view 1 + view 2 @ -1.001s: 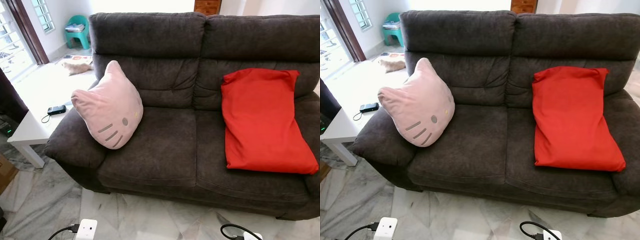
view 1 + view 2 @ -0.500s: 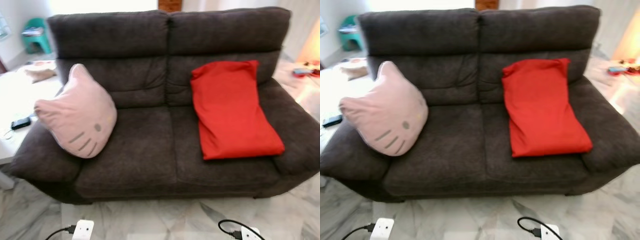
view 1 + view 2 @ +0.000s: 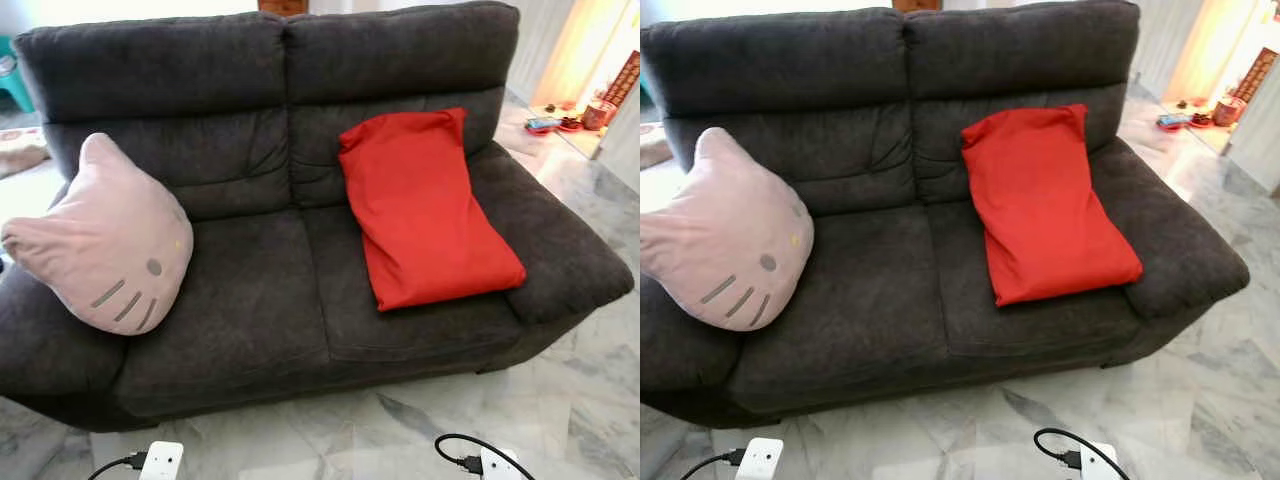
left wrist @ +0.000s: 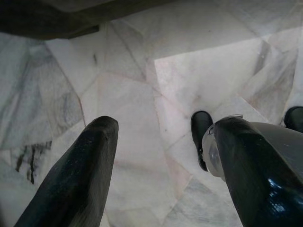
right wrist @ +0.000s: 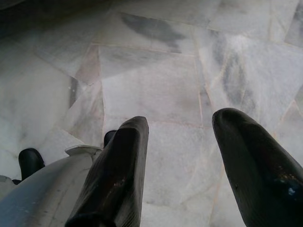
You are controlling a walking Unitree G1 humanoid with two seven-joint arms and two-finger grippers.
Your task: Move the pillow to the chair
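Facing the sofa (image 3: pixel 250 300), I see both pillows.
Red pillow (image 3: pixel 425 205) right of the pink pillow (image 3: pixel 100 250); left gripper (image 4: pixel 158 142) and right gripper (image 5: pixel 182 142) spread wide, empty.

Dark grey two-seat fabric sofa (image 3: pixel 250 300) with high back cushions stands on pale grey-veined marble tile floor (image 3: pixel 560 400). Warm orange light falls on the floor behind the sofa's right armrest, where small red objects (image 3: pixel 600 110) sit, too small to identify. Bright daylight washes the floor at far left.
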